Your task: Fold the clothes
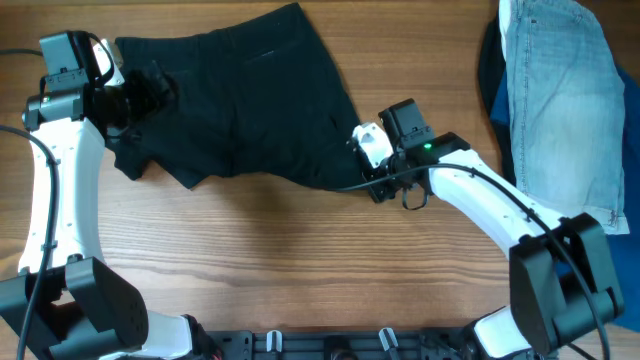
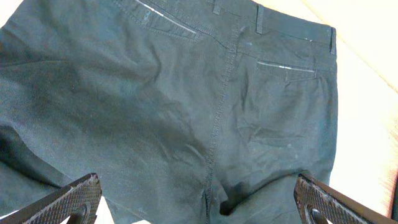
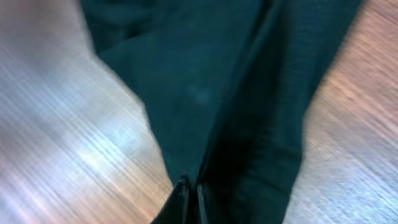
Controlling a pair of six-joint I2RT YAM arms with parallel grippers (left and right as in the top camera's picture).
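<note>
The black shorts [image 1: 250,100] lie spread on the wooden table at the back left, back pockets up. My left gripper [image 1: 150,88] is over their left end. In the left wrist view the left gripper [image 2: 198,193] is wide open high above the shorts [image 2: 186,106], with the centre seam between the fingers. My right gripper [image 1: 362,165] is at the shorts' right lower corner. In the blurred right wrist view the right gripper [image 3: 189,186] has its fingers pressed together on an edge of the black shorts [image 3: 211,81].
Light-blue denim shorts [image 1: 565,100] lie at the back right over a bright-blue cloth [image 1: 492,95]. Bare wooden table [image 1: 300,260] stretches across the front. The arm bases stand at the front edge.
</note>
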